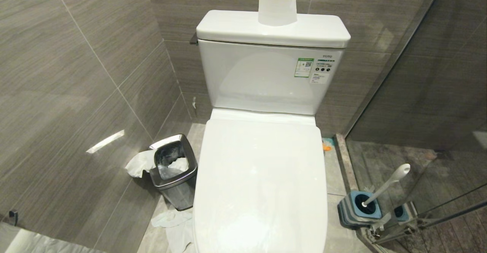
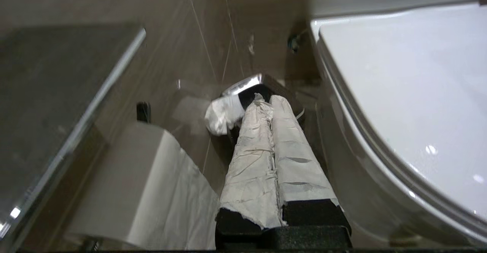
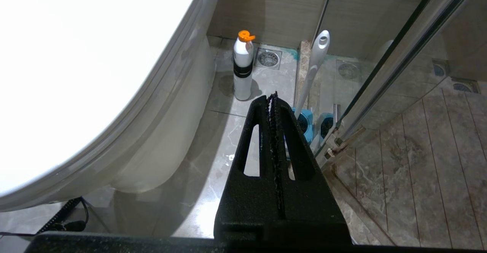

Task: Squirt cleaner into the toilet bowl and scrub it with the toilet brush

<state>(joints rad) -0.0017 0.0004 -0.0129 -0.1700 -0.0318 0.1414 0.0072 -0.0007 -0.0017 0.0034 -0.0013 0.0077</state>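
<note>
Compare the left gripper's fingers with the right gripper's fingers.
The left gripper has fingers wrapped in pale, wrinkled covering; the right gripper has bare black fingers with slots cut through them. The left points toward the steel bin, the right toward the toilet brush. Both are shut and hold nothing.

Grey striped wall tiles (image 1: 76, 74) fill left and back of frame, light glare lower left. Glass shower partition (image 1: 430, 93) along right side. Marbled floor tiles (image 3: 236, 131) below, floor drain (image 3: 268, 58) near back wall. Steel bin (image 1: 174, 171) lower left, crumpled tissue beside it.
</note>
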